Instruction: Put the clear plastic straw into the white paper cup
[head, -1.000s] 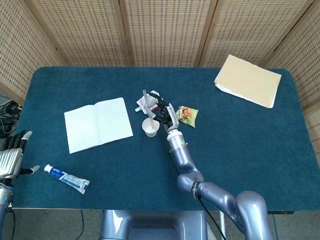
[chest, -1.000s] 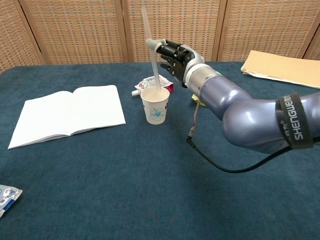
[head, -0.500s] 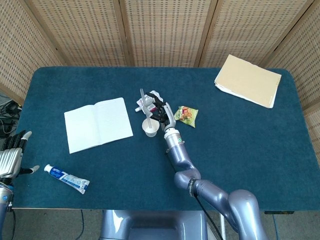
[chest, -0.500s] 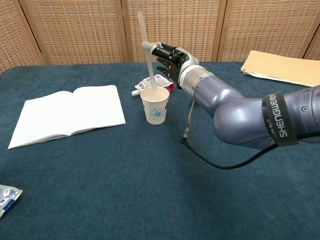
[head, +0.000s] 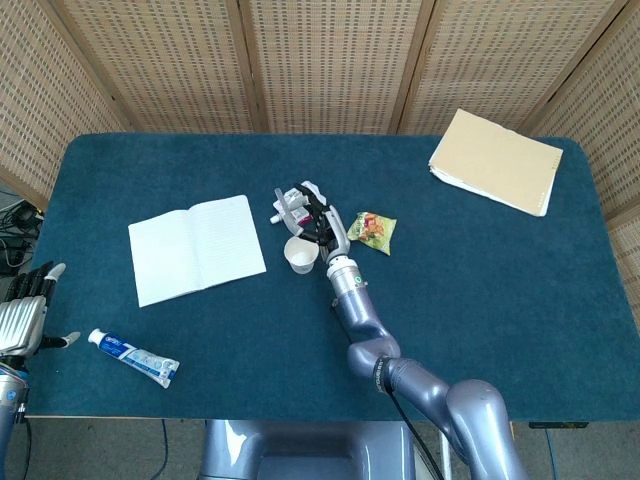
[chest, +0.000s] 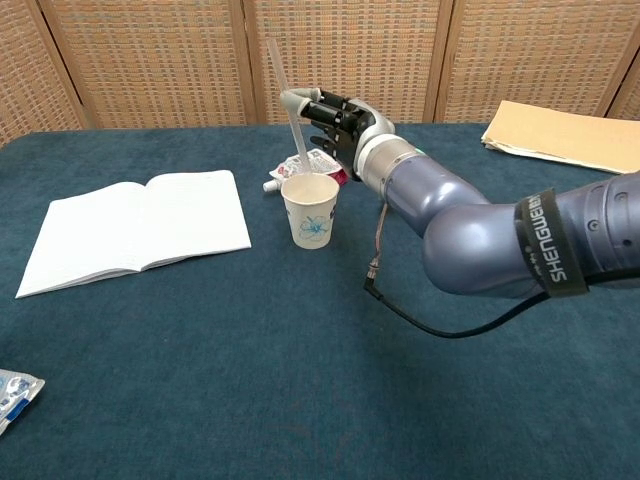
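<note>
Right hand (chest: 328, 112) pinched the clear plastic straw (chest: 284, 100) near its middle, the lower end behind the white paper cup (chest: 310, 211). Putting it into the cup and letting go seemed left. Left hand (head: 22, 305) hung open off the blue table (head: 480, 280).

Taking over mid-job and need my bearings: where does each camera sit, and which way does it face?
Head view: high up, looking down on the table; right hand, left hand at the edge.
Chest view: low, facing across the table; right hand holding the straw.
Both show the cup, notebook and right hand.
</note>
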